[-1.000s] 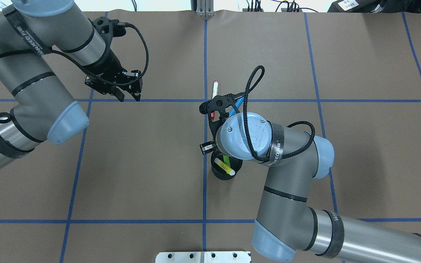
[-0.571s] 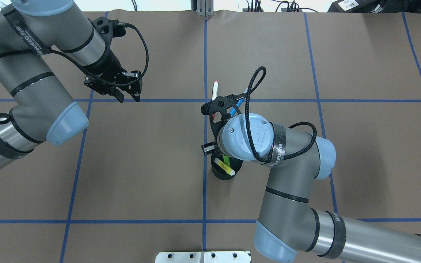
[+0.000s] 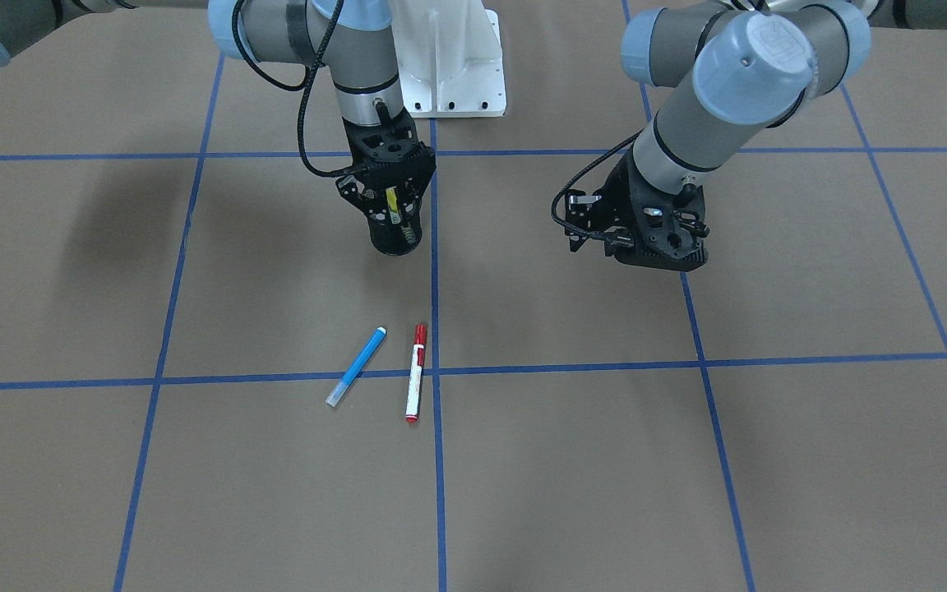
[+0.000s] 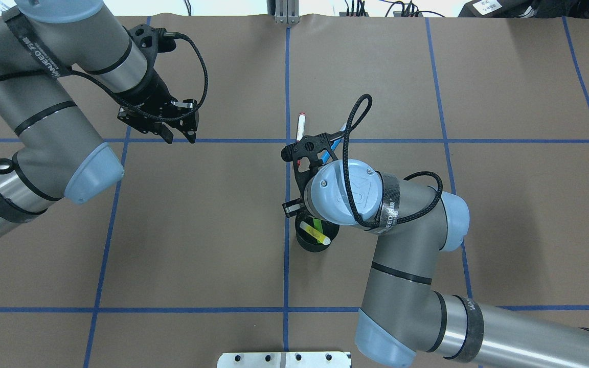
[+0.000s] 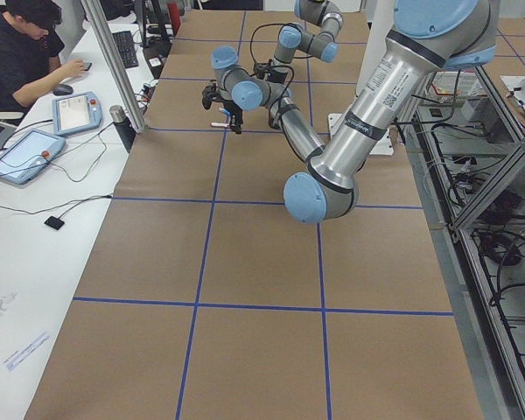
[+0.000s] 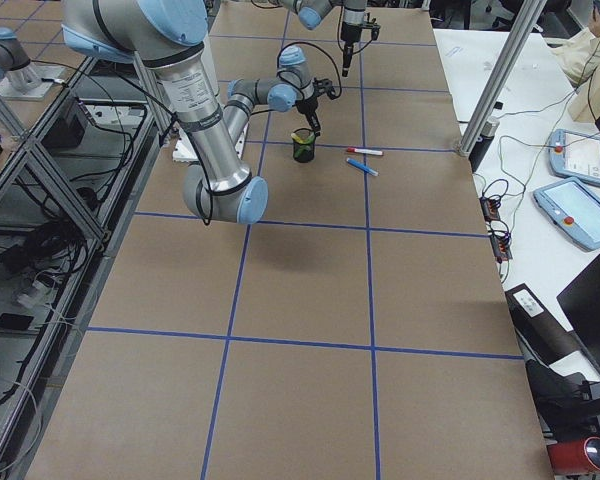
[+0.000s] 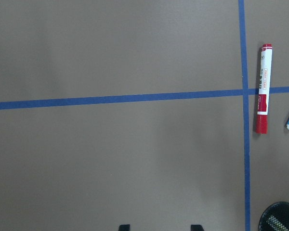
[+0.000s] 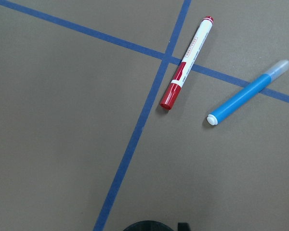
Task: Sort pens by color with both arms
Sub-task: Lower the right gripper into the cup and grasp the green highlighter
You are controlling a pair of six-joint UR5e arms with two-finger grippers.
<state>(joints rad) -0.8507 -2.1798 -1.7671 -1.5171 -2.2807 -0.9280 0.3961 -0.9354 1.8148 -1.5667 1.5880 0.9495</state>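
The red-capped pen point(image 3: 415, 374) and the blue pen point(image 3: 356, 366) lie side by side on the brown table, apart from both grippers; the right wrist view also shows the red pen point(image 8: 188, 60) and the blue pen point(image 8: 248, 92). The yellow pen point(image 4: 315, 232) and the green pen point(image 4: 316, 224) stand in the black mesh cup point(image 3: 397, 238). My right gripper point(image 3: 394, 215) hangs at the cup's mouth with the yellow pen showing between its fingers; I cannot tell whether it grips. My left gripper point(image 4: 181, 138) hovers open and empty, far left of the pens.
Blue tape lines divide the table into squares. The white pedestal base point(image 3: 449, 74) stands on my side of the cup. A metal plate point(image 4: 284, 359) sits at the near edge. A person point(image 5: 22, 52) sits at a side desk with tablets beyond the table's far edge.
My right wrist has shifted slightly to the right over the cup. The left arm and the pens on the table have not visibly moved.
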